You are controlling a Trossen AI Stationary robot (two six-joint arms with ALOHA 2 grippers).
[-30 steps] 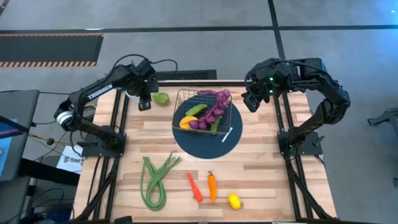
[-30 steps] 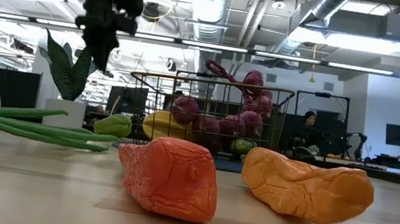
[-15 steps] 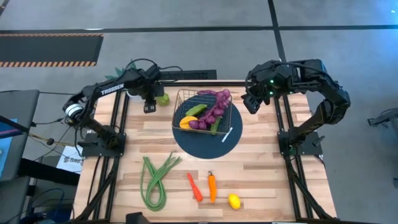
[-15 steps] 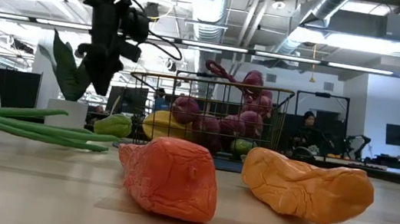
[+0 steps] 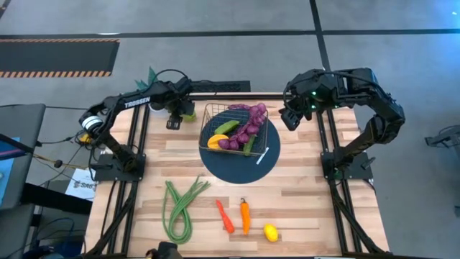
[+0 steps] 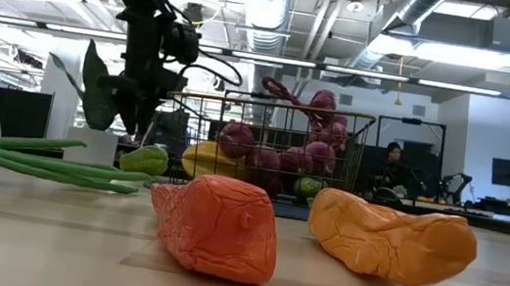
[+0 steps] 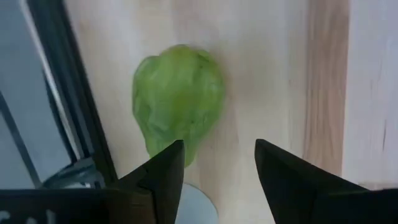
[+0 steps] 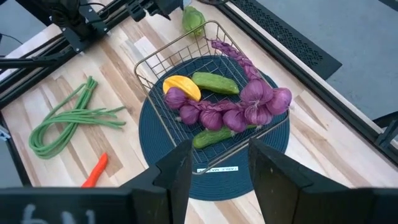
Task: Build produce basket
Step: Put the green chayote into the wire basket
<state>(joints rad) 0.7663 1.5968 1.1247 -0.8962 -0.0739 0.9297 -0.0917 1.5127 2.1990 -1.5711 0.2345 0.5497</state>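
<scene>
Counter [image 5: 302, 194]: light wood, carrying a dark blue round mat [image 5: 253, 167] with the wire basket [image 5: 267, 141] seated on it.

Basket contents, right wrist view: purple grape string [image 8: 249, 106], green cucumber [image 8: 214, 82], a yellow-orange piece [image 8: 182, 86], and a second green piece [image 8: 211, 137] low against the near wall.

Still out on the counter: long green beans [image 5: 180, 207], red pepper [image 5: 225, 216], orange pepper [image 5: 245, 216], lemon [image 5: 270, 232], all well apart from the basket. A green fruit [image 7: 178, 102] lies near the counter's far-left edge, just beside the basket's outer wall.

Left gripper [image 5: 175, 119]: over the last second the arm has swung in from the left and dropped lower, and it is now poised just beside the green fruit. Left wrist view shows the fingers spread, nothing between them; the fruit sits off-centre, nearer one finger than the other. Judgement: this is the approach to a grasp, and a small sideways correction looks needed before closing.

Right gripper [image 8: 214, 165]: unchanged, parked high at the counter's far-right side, fingers apart and empty, looking down on the basket.

Judgement: the basket is about half filled, with five pieces remaining outside.
</scene>
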